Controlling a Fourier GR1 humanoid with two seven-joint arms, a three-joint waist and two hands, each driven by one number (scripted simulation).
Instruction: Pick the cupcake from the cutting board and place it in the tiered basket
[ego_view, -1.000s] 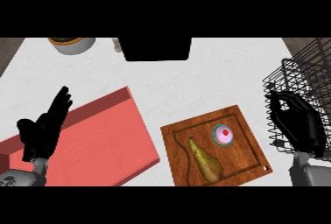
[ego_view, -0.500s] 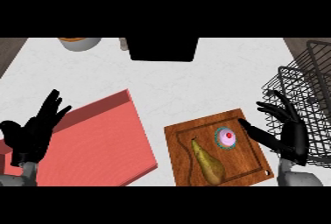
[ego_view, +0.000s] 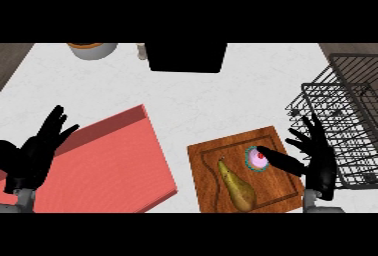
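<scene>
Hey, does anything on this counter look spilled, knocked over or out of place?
Nothing stands out. The cupcake and the pear lie on the cutting board, nothing is spilled, and the tiered basket stands to its right. The cutting board sits at an angle to the counter's edge, nothing more.

At lower right, the open right hand (ego_view: 319, 159) reaches its thumb over the cupcake (ego_view: 258, 159) on the cutting board (ego_view: 280, 187).

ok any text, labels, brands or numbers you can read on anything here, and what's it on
None: no readable text shows in the head view.
Cutting board: plain wood, no marking.
Cupcake and pear: no label.
Red mat: plain.
Wire tiered basket: no tag.
Black box and pot at the far edge: no lettering visible.
</scene>
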